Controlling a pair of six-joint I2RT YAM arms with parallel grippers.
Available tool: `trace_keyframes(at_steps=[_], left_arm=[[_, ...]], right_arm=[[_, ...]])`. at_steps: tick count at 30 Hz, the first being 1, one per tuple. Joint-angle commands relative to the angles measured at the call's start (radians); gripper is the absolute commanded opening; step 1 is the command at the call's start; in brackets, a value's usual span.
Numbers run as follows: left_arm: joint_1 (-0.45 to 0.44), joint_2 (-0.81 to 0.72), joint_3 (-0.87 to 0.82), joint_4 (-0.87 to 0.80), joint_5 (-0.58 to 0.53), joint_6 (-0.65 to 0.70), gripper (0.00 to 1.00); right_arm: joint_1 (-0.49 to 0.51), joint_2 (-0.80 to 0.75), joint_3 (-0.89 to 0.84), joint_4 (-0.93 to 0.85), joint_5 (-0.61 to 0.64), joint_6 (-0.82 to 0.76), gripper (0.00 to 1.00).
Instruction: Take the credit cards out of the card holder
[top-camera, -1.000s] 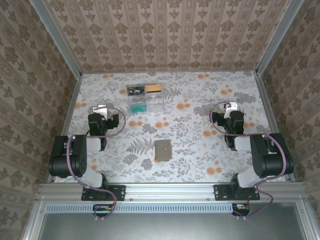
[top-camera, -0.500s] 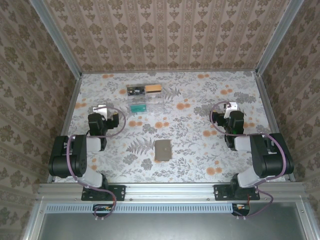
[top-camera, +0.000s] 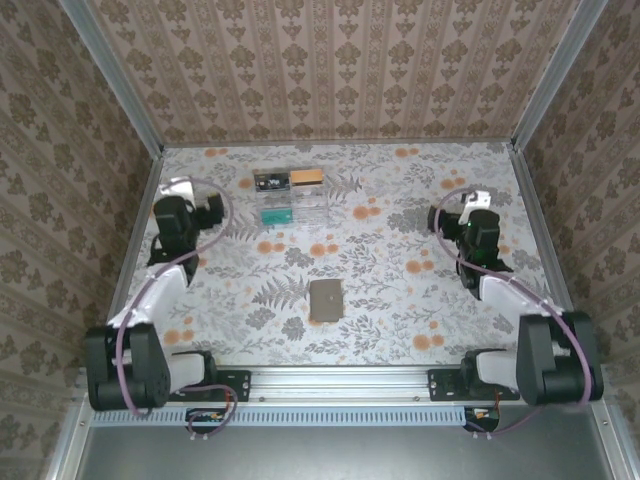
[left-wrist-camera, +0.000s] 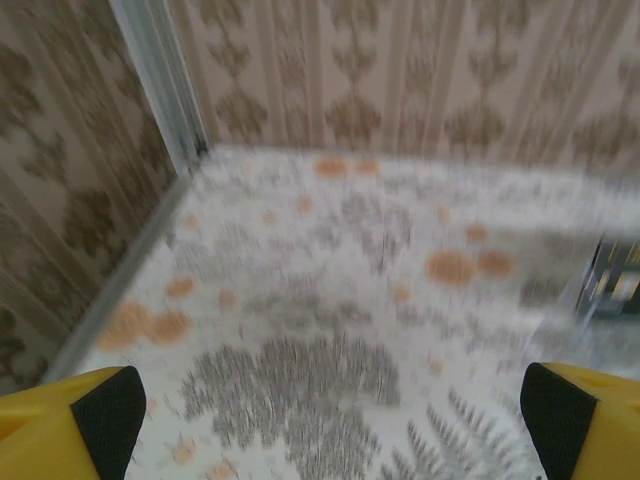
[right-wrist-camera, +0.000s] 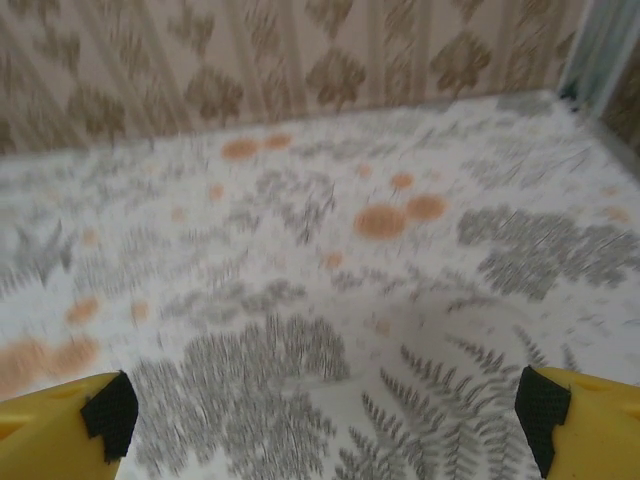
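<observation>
You are holding the left hand (left-wrist-camera: 332, 412) and right hand (right-wrist-camera: 325, 410) spread wide, gripping nothing, while the card holder (top-camera: 324, 299) (it looks folded shut) is lying on the tabletop (top-camera: 400, 305) between them, well apart from both.

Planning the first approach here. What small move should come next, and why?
Probably swing the right gripper inward toward the card holder. It lies folded shut mid-table, untouched, while that gripper and the left gripper both stand open, empty, out near the side walls.
</observation>
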Motion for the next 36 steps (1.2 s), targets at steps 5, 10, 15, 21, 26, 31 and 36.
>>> trace_keyframes(at_steps=[5,10,15,21,26,31,36], left_arm=[[0.018,-0.137,0.177,-0.556,0.026,-0.323,1.00],[-0.027,-0.210,0.106,-0.605,0.188,-0.461,0.99],[-0.190,-0.238,0.057,-0.696,0.172,-0.534,0.96],[-0.397,-0.241,-0.011,-0.757,0.112,-0.635,1.00],[-0.515,-0.254,-0.064,-0.784,0.044,-0.724,1.00],[-0.567,-0.299,-0.101,-0.854,-0.004,-0.755,1.00],[-0.569,-0.352,-0.143,-0.865,0.024,-0.763,1.00]], right_arm=[[-0.015,-0.123,0.232,-0.555,0.042,0.317,1.00],[0.001,-0.128,0.295,-0.683,-0.074,0.336,1.00],[0.137,-0.161,0.320,-0.801,-0.041,0.318,1.00],[0.460,-0.144,0.336,-0.949,0.099,0.354,1.00],[0.794,-0.071,0.340,-0.978,0.241,0.446,1.00],[0.985,0.110,0.410,-1.017,0.259,0.499,0.91],[1.086,0.323,0.536,-1.063,0.229,0.502,0.71]])
